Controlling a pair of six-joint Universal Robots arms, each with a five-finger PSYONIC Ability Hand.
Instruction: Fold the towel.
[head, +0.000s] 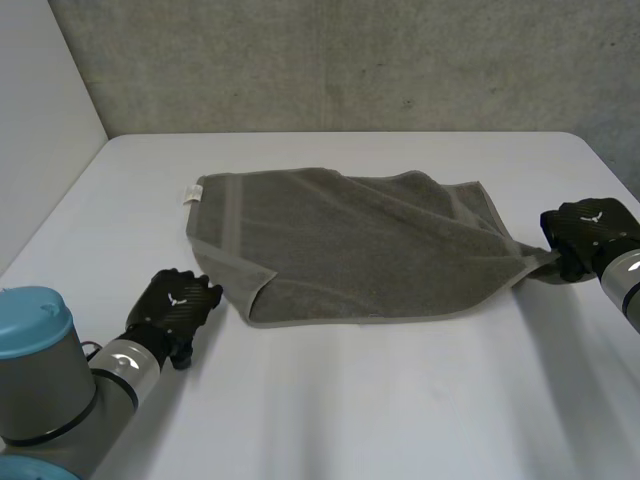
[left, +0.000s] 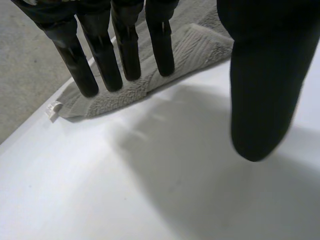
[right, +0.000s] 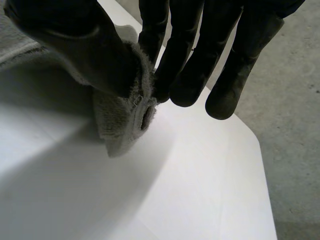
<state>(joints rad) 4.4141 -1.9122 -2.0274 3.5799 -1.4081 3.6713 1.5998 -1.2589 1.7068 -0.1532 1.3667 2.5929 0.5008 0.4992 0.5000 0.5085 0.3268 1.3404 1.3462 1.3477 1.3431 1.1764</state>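
A grey-green towel (head: 350, 245) lies mostly flat in the middle of the white table (head: 330, 400), its near left corner turned over. My right hand (head: 582, 235) is at the towel's right corner, which is pulled out into a point. In the right wrist view that corner (right: 125, 125) is pinched between the thumb and a finger. My left hand (head: 175, 310) hovers over bare table just left of the folded near corner. Its fingers (left: 100, 55) are straight and hold nothing, with the towel's edge (left: 130, 90) beyond their tips.
A small white label (head: 190, 194) sticks out at the towel's far left corner. A grey wall (head: 350, 60) rises behind the table. The table's right edge (right: 265, 165) runs close by my right hand, with grey floor past it.
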